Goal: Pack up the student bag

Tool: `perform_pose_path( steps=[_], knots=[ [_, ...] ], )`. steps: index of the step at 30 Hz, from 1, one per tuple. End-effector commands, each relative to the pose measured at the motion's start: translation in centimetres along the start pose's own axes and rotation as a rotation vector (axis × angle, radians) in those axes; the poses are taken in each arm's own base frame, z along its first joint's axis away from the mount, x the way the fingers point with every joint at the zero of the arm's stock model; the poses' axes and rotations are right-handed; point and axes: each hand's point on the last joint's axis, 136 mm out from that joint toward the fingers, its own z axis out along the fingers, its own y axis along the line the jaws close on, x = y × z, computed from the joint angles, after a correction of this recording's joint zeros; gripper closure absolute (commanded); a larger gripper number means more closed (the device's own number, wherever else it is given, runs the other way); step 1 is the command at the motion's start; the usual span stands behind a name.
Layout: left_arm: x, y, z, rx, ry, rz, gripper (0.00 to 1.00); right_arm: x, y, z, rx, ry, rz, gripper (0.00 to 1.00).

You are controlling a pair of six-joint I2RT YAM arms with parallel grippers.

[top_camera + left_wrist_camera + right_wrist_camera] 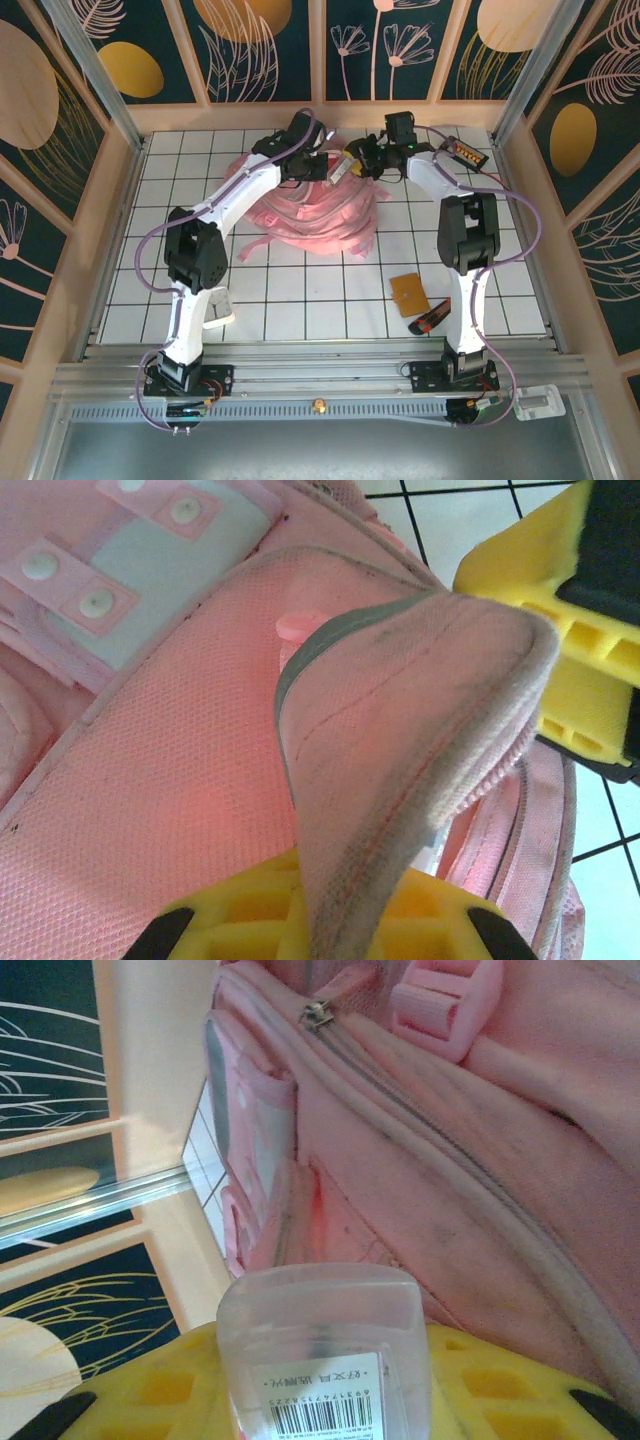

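Observation:
The student bag (320, 215), a large pink backpack, lies at the back middle of the tiled table. My left gripper (316, 163) is at its far top edge, shut on a worn pink flap of the bag's opening (400, 740), which rises up between the yellow fingers (240, 910). My right gripper (358, 160) hovers just right of it, shut on a clear plastic box (325, 1350) with a barcode label. The box's end points at the bag's side (450, 1160), near a zipper pull (318, 1012) and a pink buckle (445, 1000). One right-gripper finger (550, 600) shows close beside the lifted flap.
A flat brown pouch (409, 293) and a black-and-red item (432, 318) lie on the tiles by the right arm. A white object (218, 310) sits by the left arm. A dark long item (466, 152) rests at the back right. Wooden walls enclose the table.

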Motion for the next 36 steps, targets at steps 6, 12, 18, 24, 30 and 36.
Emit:
perform_pose_path(
  steps=[6,12,18,24,30,36],
  knots=[
    [-4.5,-5.1,-5.3,0.215,-0.218,-0.003,1.0,3.6,-1.0,4.1,0.082,0.107,-0.038,0.65],
    [-2.5,-4.0,-4.3,0.205,-0.217,-0.013,1.0,8.3,0.8,3.6,0.005,0.259,-0.057,0.48],
    [-1.2,-2.1,-4.0,0.162,-0.222,-0.008,1.0,9.8,-0.6,0.8,0.002,0.3,-0.058,0.33],
    [-0.3,-1.2,-4.0,0.15,-0.221,-0.001,1.0,8.2,-2.5,-1.5,0.047,0.256,-0.096,0.34],
    [0.0,-1.1,-4.0,0.152,-0.213,0.009,1.0,5.6,-2.9,-3.1,0.052,0.191,-0.107,0.44],
    [0.1,-1.1,-4.1,0.155,-0.21,0.017,1.0,5.5,-3.2,-3.7,0.053,0.199,-0.127,0.44]
  ],
)
